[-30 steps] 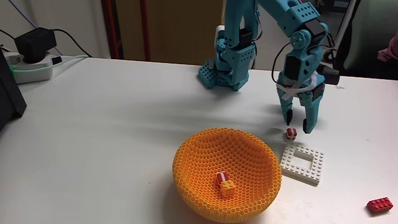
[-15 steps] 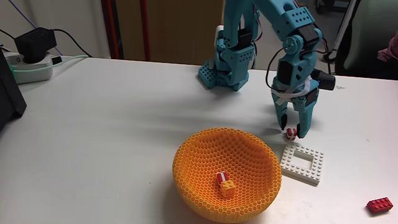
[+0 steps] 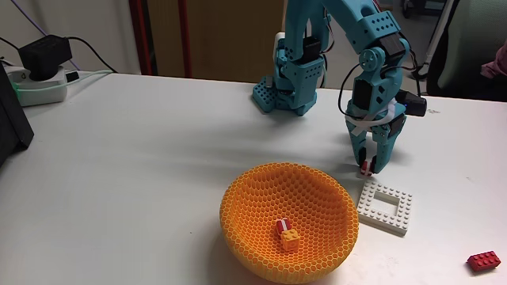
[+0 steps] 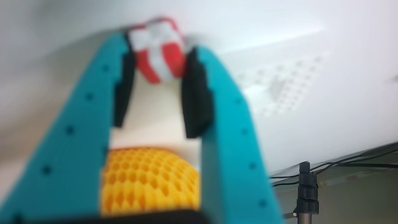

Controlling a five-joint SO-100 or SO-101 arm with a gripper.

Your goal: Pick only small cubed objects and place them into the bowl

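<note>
A: What is being shown nearest the fixed camera?

B: The bowl (image 3: pixel 287 223) is being kept at the front of the bench (image 3: pixel 142 158), with a yellow-orange cube (image 3: pixel 290 241) and a red-and-white cube (image 3: pixel 283 227) lying together in its bottom. A dark red brick (image 3: pixel 483 260) is being left at the right edge, and the white frame plate (image 3: pixel 386 207) just right of the bowl.

A: And beyond that?

B: The last striped cube (image 4: pixel 160 50) is being gripped between the pads (image 4: pixel 196 93) of the hand (image 3: pixel 368 167), narrowed onto it, low over the bench just behind the plate.

A: Why so low?

B: Probably because the cube is being taken straight off the bench; lifting to the bowl seems not yet begun. The arm's base (image 3: pixel 287 93) is being seen farthest back.
</note>
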